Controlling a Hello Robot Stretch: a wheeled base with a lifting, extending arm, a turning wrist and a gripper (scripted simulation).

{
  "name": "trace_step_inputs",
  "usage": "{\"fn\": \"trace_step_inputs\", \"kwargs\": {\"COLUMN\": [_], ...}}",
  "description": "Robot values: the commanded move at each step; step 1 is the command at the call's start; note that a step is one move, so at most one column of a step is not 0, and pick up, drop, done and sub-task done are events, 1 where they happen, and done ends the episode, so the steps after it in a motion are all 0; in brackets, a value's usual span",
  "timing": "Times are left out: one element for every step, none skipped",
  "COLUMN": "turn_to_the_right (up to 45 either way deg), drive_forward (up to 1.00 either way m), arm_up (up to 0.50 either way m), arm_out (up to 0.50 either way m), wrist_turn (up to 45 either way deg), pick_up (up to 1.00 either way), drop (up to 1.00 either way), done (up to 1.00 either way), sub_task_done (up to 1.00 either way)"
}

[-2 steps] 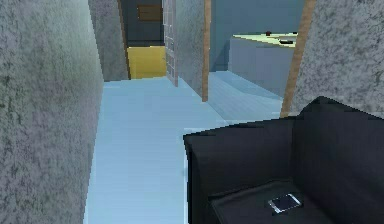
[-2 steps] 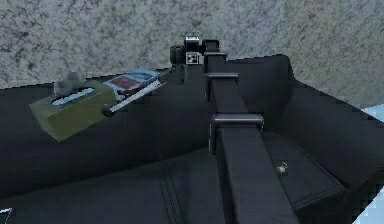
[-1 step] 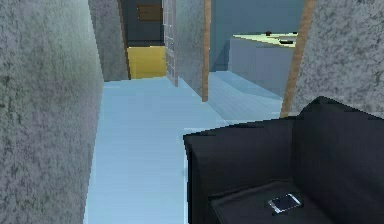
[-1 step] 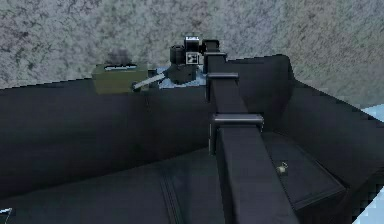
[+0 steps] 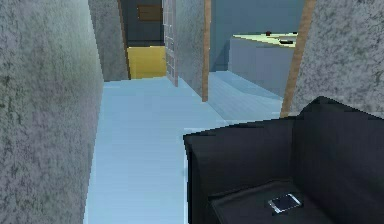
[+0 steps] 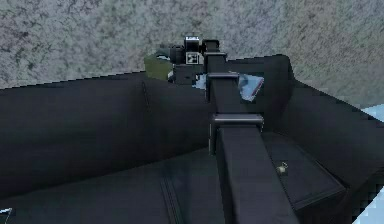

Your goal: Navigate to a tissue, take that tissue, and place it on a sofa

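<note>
One arm (image 6: 240, 150) is stretched over the sofa (image 6: 80, 130); whether the gripper (image 6: 168, 68), at the sofa's back, holds anything cannot be told.

A black sofa (image 6: 90, 130) stood on a pale blue floor (image 5: 140, 130). Near the front of its seat, in the forward view, lay a small flat slab (image 5: 285, 203) with a dark face and pale edges. On a cushion toward the arm side view's right lay a small pale, cream-coloured bit (image 6: 283, 168). A pale grey thing (image 6: 255, 85) rested at the corner of the sofa's back. An olive-green thing (image 6: 153, 68) showed at the back's top edge; whether it touched could not be told. Far off, a pale counter (image 5: 262, 52) carried small dark things (image 5: 285, 42).
</note>
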Motion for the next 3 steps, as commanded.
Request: {"fn": "trace_step_inputs", "kwargs": {"turn_to_the_right": [0.0, 0.0, 0.0], "drive_forward": [0.00, 0.00, 0.00], "arm_up": [-0.26, -0.32, 0.00], "arm_out": [0.00, 0.00, 0.00], "wrist_turn": [0.0, 0.0, 0.0], "pick_up": [0.00, 0.00, 0.00], "drop": [0.00, 0.00, 1.00], "done": [0.00, 0.00, 0.00], "sub_task_done": [0.00, 0.00, 0.00]}}
